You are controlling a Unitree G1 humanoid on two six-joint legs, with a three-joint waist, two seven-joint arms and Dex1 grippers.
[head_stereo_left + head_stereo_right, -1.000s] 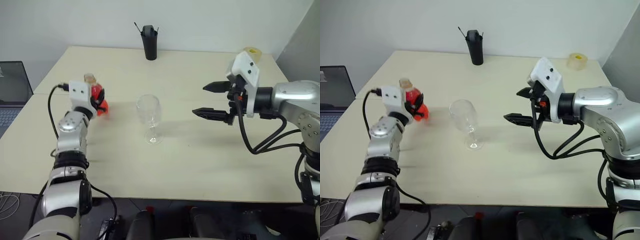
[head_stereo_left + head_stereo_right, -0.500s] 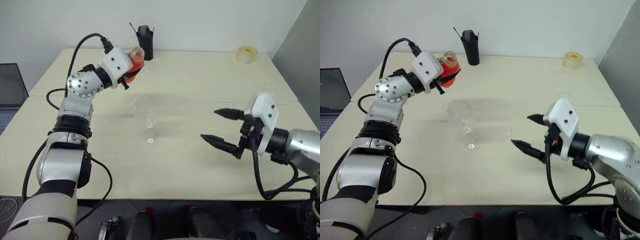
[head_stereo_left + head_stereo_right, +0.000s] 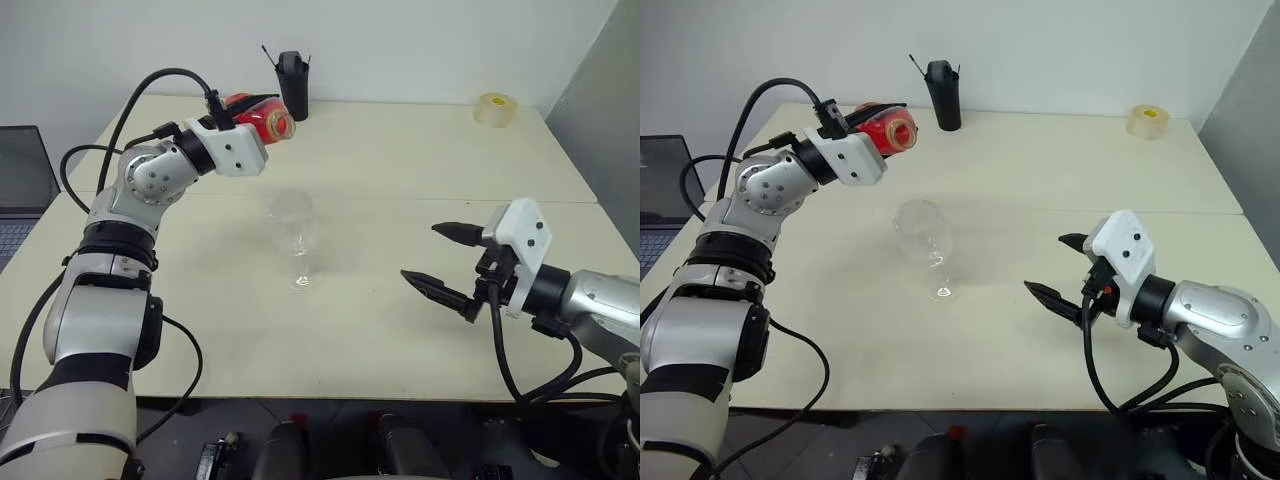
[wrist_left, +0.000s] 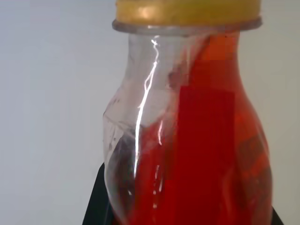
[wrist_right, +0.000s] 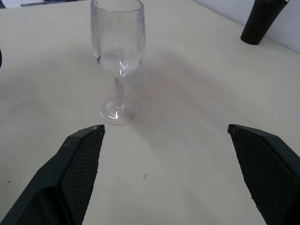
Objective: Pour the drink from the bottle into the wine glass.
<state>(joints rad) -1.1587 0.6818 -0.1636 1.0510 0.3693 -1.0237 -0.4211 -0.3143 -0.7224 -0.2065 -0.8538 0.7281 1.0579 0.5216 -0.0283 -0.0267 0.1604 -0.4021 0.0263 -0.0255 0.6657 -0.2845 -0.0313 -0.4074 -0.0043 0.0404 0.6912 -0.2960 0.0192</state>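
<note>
My left gripper (image 3: 247,112) is shut on the bottle (image 3: 262,116) and holds it in the air above the far left of the table. The bottle lies almost level, its mouth open and pointing towards the right. The red drink (image 4: 211,154) lies along the bottle's body. The empty wine glass (image 3: 294,226) stands upright mid-table, nearer to me and slightly right of the bottle. My right gripper (image 3: 421,253) hovers open to the right of the glass, pointing at it with nothing between its fingers (image 5: 84,159).
A tall black cup (image 3: 293,85) stands at the table's far edge, just behind the bottle. A tape roll (image 3: 491,108) lies at the far right corner. A laptop (image 3: 20,190) sits off the table's left side.
My left arm has lifted the bottle from beside the glass and tipped it from upright to nearly level. My right gripper has dropped lower and drawn back towards me, still open.
</note>
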